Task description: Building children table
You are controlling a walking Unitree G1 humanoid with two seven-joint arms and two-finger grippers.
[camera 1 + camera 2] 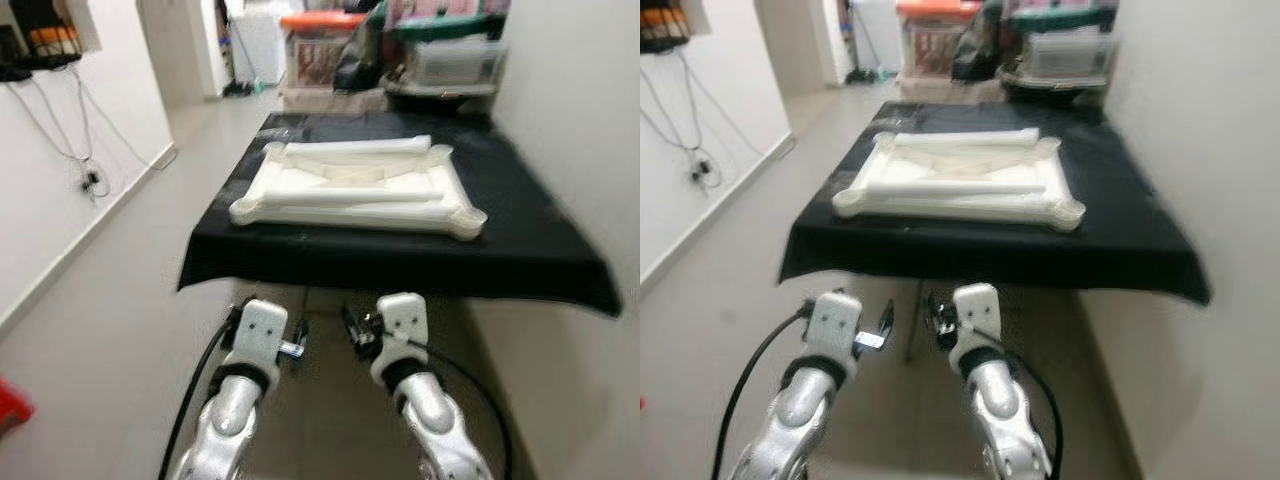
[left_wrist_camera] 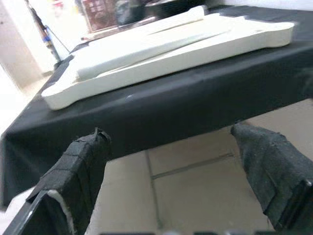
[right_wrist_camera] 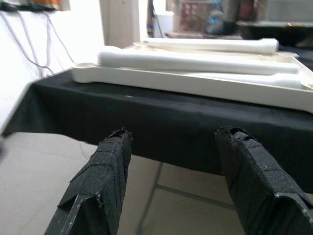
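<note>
On the black-draped table sits the upside-down white tabletop with legs lying in it, handy for assembly. Left gripper and right gripper hover in front of the edge, fingers spread wide, holding nothing.

Stacked plastic storage bins fill the upper right of the frame, one with an orange lid. Cables hang down the white wall at upper left. A red object sits at the lower-left edge on the tiled floor.
</note>
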